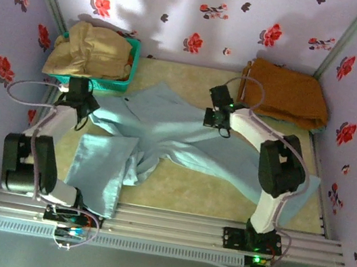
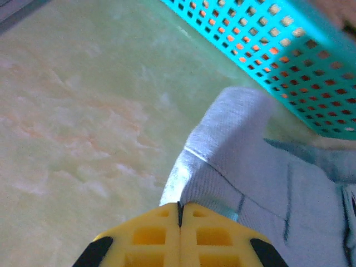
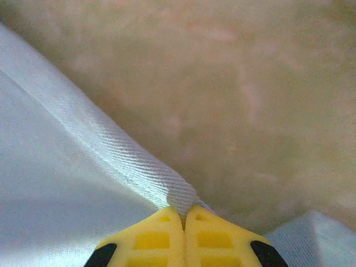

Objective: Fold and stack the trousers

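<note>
Pale blue trousers [image 1: 164, 138]: spread crumpled across the desk [image 1: 223, 192], one part folded at near left; left hand [image 2: 179, 208]: fingers together, pinching a trouser edge just beside the teal basket [image 1: 124, 82], elbow doubled back at left, forearm reaching far; right hand [image 3: 183, 212]: clamped on a trouser hem at far centre, arm bent, reaching leftward.

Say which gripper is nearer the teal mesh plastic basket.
Left: the left gripper sits just in front of the teal mesh basket; the right gripper is far to its right.
</note>
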You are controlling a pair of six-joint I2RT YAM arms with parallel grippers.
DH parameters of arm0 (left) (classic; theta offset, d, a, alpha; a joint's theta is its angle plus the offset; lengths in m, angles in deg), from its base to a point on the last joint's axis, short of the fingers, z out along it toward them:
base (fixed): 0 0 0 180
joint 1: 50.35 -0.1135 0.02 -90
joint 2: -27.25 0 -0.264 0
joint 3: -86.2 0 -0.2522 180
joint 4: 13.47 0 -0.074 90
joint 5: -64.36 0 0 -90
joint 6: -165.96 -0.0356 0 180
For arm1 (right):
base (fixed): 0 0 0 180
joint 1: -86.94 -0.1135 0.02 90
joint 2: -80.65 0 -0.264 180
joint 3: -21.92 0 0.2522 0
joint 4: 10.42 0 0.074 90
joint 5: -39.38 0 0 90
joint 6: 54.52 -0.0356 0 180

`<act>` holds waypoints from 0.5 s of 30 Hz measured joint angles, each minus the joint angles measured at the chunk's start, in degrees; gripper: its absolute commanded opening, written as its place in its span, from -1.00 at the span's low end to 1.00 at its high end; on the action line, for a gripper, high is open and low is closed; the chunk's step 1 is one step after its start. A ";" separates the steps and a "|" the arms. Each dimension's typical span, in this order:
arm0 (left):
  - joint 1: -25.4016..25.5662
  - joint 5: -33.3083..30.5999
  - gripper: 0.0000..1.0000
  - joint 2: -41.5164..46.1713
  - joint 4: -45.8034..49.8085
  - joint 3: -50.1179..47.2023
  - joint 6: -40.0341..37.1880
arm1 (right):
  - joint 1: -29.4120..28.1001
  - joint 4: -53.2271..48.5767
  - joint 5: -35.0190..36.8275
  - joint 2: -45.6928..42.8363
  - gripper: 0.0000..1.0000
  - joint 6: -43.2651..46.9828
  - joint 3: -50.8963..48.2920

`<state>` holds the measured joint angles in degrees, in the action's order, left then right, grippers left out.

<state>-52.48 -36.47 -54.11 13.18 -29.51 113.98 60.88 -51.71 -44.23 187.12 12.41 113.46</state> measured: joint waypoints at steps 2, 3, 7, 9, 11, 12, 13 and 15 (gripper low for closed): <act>0.33 0.66 -1.00 3.82 1.36 -1.57 1.03 | 2.01 0.11 -0.07 -2.05 -1.00 -0.50 -0.96; 0.61 1.14 -1.00 5.77 2.03 -2.67 1.55 | 2.91 0.11 -0.20 -2.71 -1.00 -0.70 -1.29; 1.84 3.67 -1.00 12.81 4.83 -7.80 3.54 | 5.49 0.22 -1.86 -3.41 -0.59 -1.31 -2.05; 2.01 4.50 -1.00 15.91 6.99 -10.10 4.17 | 5.79 -0.20 -2.36 -3.39 -0.24 -1.62 -2.38; 2.25 4.37 -1.00 19.12 9.62 -11.87 4.98 | 6.01 -0.74 -2.08 -3.39 -0.02 -1.79 -2.47; 2.40 4.24 -1.00 20.41 10.73 -12.31 5.18 | 6.05 -1.01 -1.95 -3.39 0.01 -1.95 -2.47; 2.62 4.11 -1.00 21.70 11.98 -12.57 5.20 | 6.03 -1.27 -1.70 -3.39 0.04 -1.92 -2.47; 2.75 3.76 -1.00 24.00 13.70 -12.76 5.20 | 5.73 -1.75 -1.25 -3.43 0.13 -2.29 -2.47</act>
<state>-49.73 -32.72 -30.11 26.88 -42.28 119.18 66.61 -53.45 -45.47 183.69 10.11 110.99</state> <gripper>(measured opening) 0.054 0.534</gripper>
